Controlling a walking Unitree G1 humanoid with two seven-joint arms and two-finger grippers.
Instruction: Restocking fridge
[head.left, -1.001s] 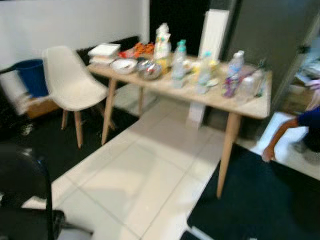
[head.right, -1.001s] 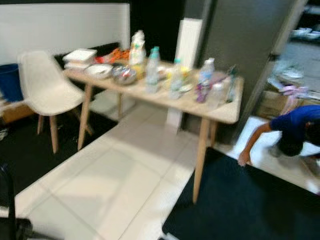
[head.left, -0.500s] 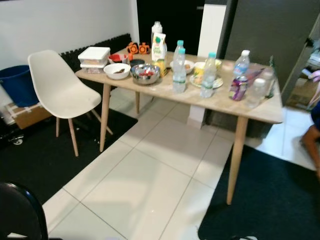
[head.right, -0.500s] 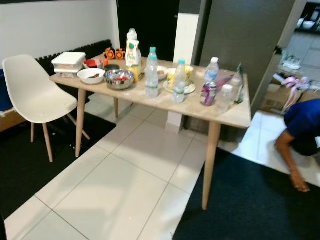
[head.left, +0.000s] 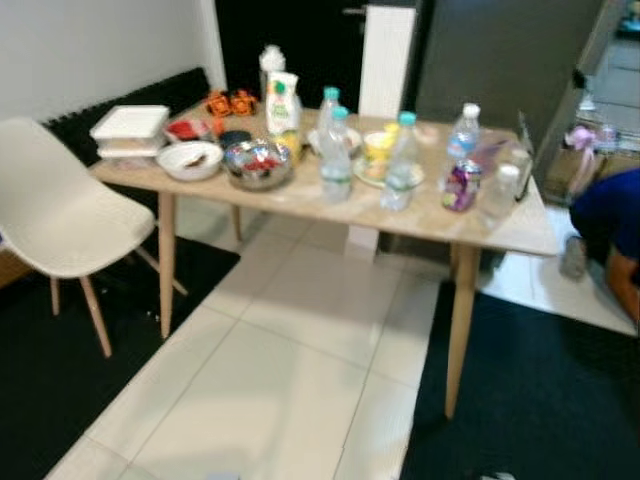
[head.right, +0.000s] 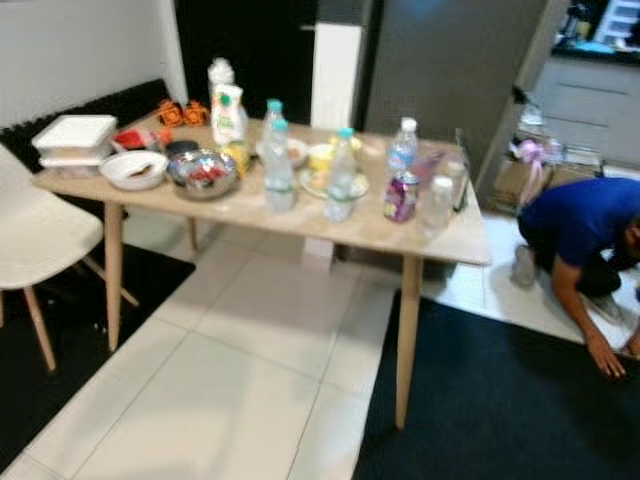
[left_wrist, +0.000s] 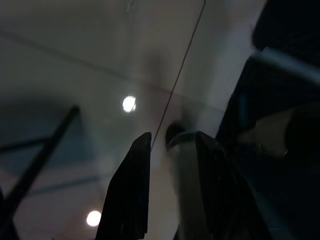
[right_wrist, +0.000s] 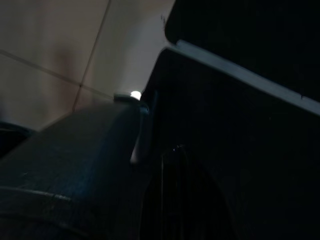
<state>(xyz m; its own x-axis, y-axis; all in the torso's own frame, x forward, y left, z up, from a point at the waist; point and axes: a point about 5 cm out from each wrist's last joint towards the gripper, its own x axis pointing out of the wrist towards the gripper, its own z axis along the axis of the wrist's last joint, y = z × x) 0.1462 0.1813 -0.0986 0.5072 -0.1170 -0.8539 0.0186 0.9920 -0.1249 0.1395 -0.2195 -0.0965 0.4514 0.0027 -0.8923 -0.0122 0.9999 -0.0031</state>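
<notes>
A light wooden table (head.left: 520, 232) stands ahead on pale tiles. On it are several water bottles (head.left: 334, 155), a juice carton (head.left: 283, 102), a steel bowl of food (head.left: 257, 163), a white bowl (head.left: 189, 159), stacked white lidded containers (head.left: 128, 128), a purple can (head.left: 461, 186) and a plate with a yellow cup (head.right: 322, 166). A tall dark grey door (head.left: 500, 60), perhaps the fridge, rises behind the table. My left gripper (left_wrist: 172, 139) hangs over the tiled floor, open, with nothing held. The right wrist view is very dark, with black floor matting and a strip of tile.
A white chair (head.left: 45, 215) stands left of the table. Black mats (head.right: 520, 400) lie on both sides of the tiled strip (head.left: 270, 380). A person in a blue shirt (head.right: 575, 225) kneels on the floor at the right, hands on the mat.
The camera has swung right and closer: the table sits more centred, the black chair at the lower left has left the picture, and the kneeling person shows more fully.
</notes>
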